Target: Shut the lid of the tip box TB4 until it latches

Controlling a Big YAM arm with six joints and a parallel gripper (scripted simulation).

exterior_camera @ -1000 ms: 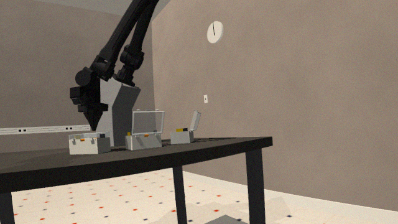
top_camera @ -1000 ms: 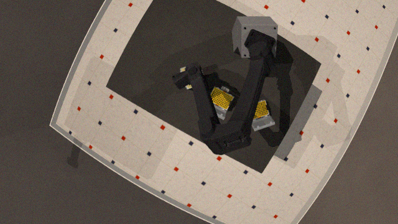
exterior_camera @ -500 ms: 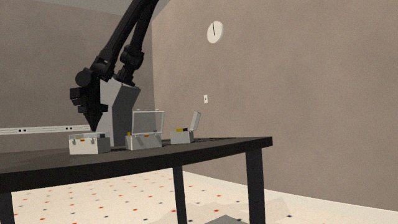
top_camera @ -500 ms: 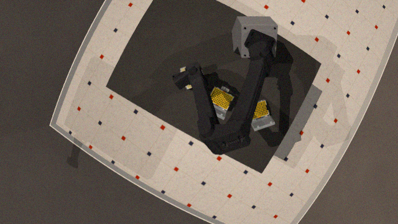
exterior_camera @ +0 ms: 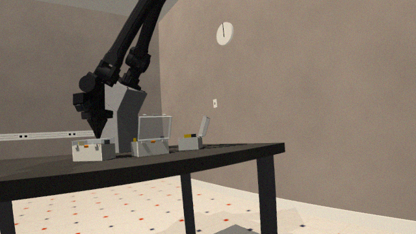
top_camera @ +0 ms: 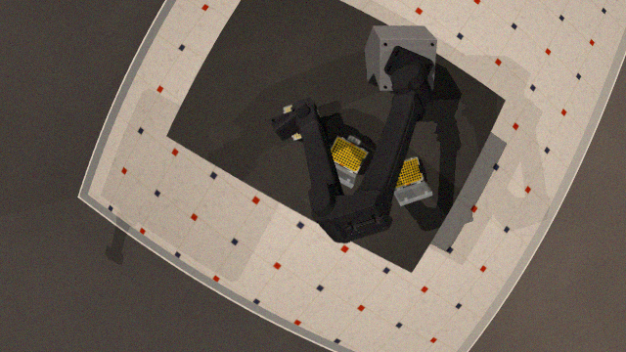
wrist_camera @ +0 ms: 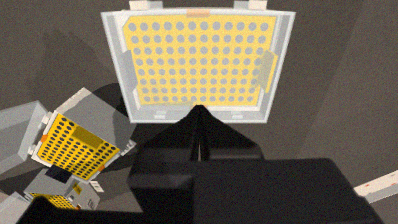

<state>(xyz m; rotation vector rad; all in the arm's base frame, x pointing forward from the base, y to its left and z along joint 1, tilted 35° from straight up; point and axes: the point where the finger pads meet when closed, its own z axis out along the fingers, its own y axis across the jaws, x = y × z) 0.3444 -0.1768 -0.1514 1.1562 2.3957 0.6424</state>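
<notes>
A tip box [top_camera: 296, 137] [exterior_camera: 87, 154] [wrist_camera: 200, 62] stands under the gripper, its clear lid lying over the yellow rack. No label on it is readable, and whether the lid is latched cannot be told. My gripper [exterior_camera: 98, 137] [wrist_camera: 199, 111] is shut and empty, pointing down, with its tips at the middle of the lid's front edge. The middle box [top_camera: 349, 154] [exterior_camera: 150, 149] [wrist_camera: 80, 145] has its lid [top_camera: 346, 177] [exterior_camera: 154, 128] [wrist_camera: 17, 132] standing open. The far box [top_camera: 410, 172] [exterior_camera: 189, 143] also has its lid [top_camera: 414, 193] [exterior_camera: 204, 126] open. All three boxes look flat on the bench.
The grey robot pedestal [top_camera: 403, 39] [exterior_camera: 125, 120] stands on the dark bench [top_camera: 235, 73] [exterior_camera: 227, 153], behind the boxes in the exterior view. In the top view the arm [top_camera: 391, 147] passes over the area between the middle and far boxes and partly hides them.
</notes>
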